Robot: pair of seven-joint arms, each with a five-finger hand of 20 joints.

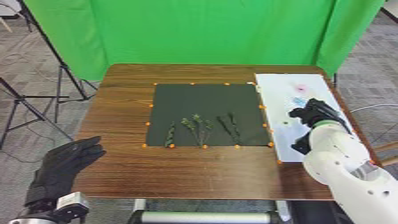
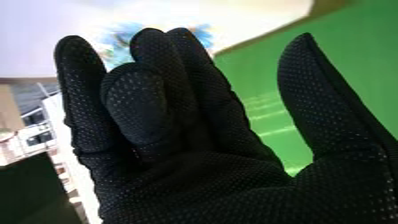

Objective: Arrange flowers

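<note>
In the head view, I have my left robot hand (image 1: 67,167) at the near left of the brown wooden surface (image 1: 120,110), released, with its fingers loosely extended and nothing in its grasp. My right robot hand (image 1: 317,112) is above the white panel (image 1: 278,82) along the right side, its fingers toward the far end. On that panel I see a pink flower (image 1: 301,88) toward the far end and a blue flower (image 1: 298,101) nearer, just beside my right fingertips as seen from here. A small green patch (image 1: 286,123) near that hand may be another flower. Left of the panel, a dark mat (image 1: 209,100) carries green stems along its near part: one sprig (image 1: 171,135) on the left, a leafier bunch (image 1: 197,127) around the middle, and darker sprigs (image 1: 233,122) toward the right. Orange markers (image 1: 150,105) dot the mat's edges, and a green curtain (image 1: 204,30) hangs behind the surface.

In the right wrist view, my right robot hand (image 2: 178,185) is released and empty: the thumb stands well apart, and the fingers are mostly straight, some bent a little more. Spiky blue petals (image 2: 115,37) show beyond the fingers, against white, with the curtain's green past the thumb.
</note>
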